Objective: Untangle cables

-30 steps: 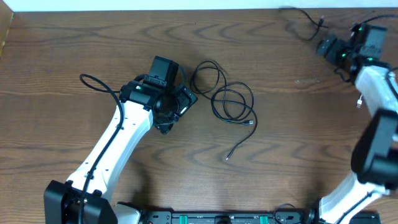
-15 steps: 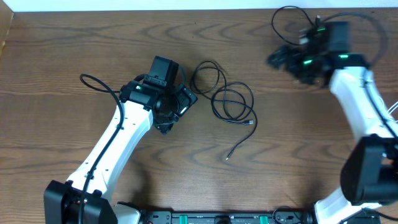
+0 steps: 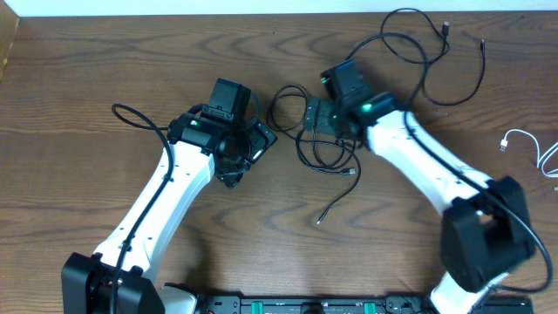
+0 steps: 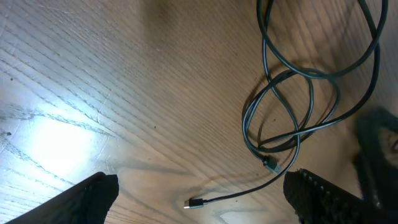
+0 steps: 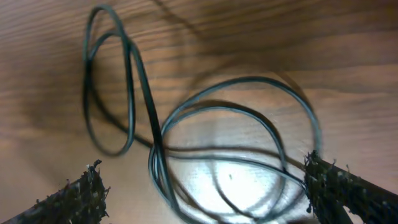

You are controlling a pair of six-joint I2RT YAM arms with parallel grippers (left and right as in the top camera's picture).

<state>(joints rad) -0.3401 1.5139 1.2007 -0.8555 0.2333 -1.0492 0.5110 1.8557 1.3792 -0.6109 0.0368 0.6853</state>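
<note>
Coils of black cable (image 5: 152, 140) are seen on the counter (image 3: 105, 52), directly beneath the spread, empty right hand (image 5: 202, 193); the left hand (image 4: 199, 196), likewise spread and empty, is held just beside them.

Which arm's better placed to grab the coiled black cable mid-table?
Probably right: the right tool hovers open over the cable, loops centred in its wrist view; the left tool sits off to one side.

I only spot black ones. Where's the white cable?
Overhead, the white cable lies at the table edge on the far right, past the right arm.
</note>
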